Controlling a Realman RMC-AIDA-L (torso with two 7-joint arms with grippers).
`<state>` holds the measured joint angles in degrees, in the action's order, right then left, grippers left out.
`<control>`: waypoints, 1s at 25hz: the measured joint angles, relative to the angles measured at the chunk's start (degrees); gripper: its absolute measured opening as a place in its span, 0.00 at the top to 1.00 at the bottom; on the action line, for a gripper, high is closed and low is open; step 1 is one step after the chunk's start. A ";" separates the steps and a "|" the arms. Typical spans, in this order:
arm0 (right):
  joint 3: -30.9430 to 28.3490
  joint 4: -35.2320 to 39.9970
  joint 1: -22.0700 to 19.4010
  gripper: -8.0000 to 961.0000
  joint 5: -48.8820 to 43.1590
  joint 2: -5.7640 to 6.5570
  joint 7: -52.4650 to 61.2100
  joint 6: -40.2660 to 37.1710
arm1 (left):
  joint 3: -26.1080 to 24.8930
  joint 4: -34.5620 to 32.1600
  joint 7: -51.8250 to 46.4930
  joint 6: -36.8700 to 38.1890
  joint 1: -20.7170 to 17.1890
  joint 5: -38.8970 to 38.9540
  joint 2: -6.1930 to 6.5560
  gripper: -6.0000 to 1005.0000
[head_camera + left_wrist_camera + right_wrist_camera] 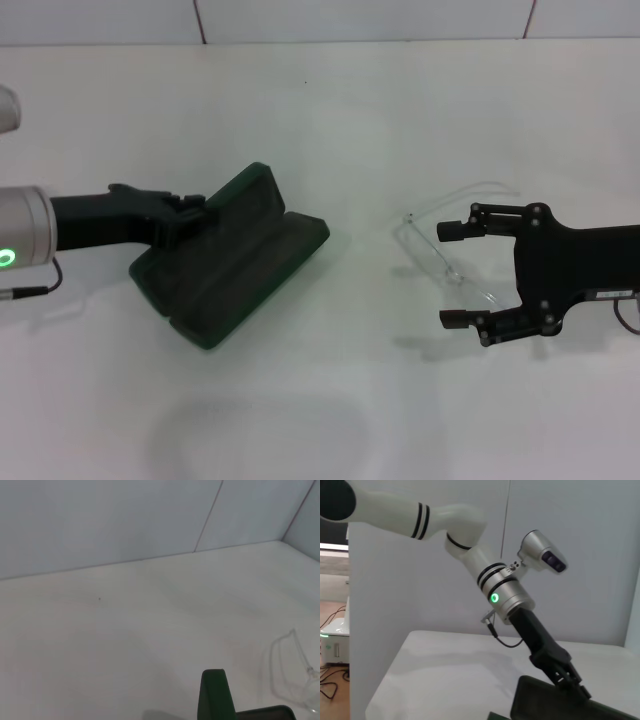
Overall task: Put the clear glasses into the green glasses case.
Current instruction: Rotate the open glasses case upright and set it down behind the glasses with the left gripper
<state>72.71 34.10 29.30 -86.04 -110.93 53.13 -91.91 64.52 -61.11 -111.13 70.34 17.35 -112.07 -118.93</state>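
The green glasses case [235, 265] lies open left of centre on the white table, its lid [240, 210] tilted up. My left gripper [183, 218] reaches in from the left and is shut on the lid's outer edge. The right wrist view shows the same hold, left gripper [571, 681] on the case lid [550, 707]. The clear glasses [425, 245] lie on the table right of the case. Open, my right gripper [452, 275] comes in from the right, both fingers well above the glasses. A corner of the case [216, 695] and the glasses [295, 672] appear in the left wrist view.
The white table [320, 120] runs back to a pale tiled wall [360, 20]. The left arm's silver wrist with a green light [10, 255] sits at the left edge, with a cable [35, 290] below it.
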 joint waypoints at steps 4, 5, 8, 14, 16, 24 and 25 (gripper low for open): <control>0.04 -0.22 -0.17 0.12 -0.55 -0.13 -0.12 -0.62 | -0.01 -0.08 0.45 -0.02 1.25 0.00 0.03 0.79; 0.05 -0.32 -0.21 0.12 -0.81 -0.21 -0.32 -0.84 | -0.02 -0.10 0.75 -0.03 1.72 0.01 0.03 0.79; 0.10 -0.51 -0.87 0.12 -1.26 -0.55 -1.45 -1.31 | -0.02 0.12 3.02 -0.03 4.14 0.01 0.02 0.78; 0.18 -0.27 -2.32 0.12 -1.34 -1.39 -2.50 -1.48 | -0.02 1.94 11.46 -1.16 10.91 0.01 0.02 0.76; 0.21 -0.43 -2.71 0.12 -1.36 -1.53 -2.50 -1.50 | 0.05 4.01 13.81 -3.17 13.83 -0.13 0.01 0.76; -0.27 -0.15 -4.94 0.12 -0.99 -2.13 -2.45 -1.61 | 0.46 13.82 24.94 -8.48 23.28 -2.10 -0.34 0.74; -0.34 -0.14 -5.13 0.12 -0.96 -2.18 -2.48 -1.61 | 0.52 14.71 26.24 -8.67 24.26 -2.30 -0.49 0.73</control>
<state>72.37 33.96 24.17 -87.00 -113.11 50.65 -93.52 65.04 -46.40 -84.89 61.67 41.61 -114.37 -119.42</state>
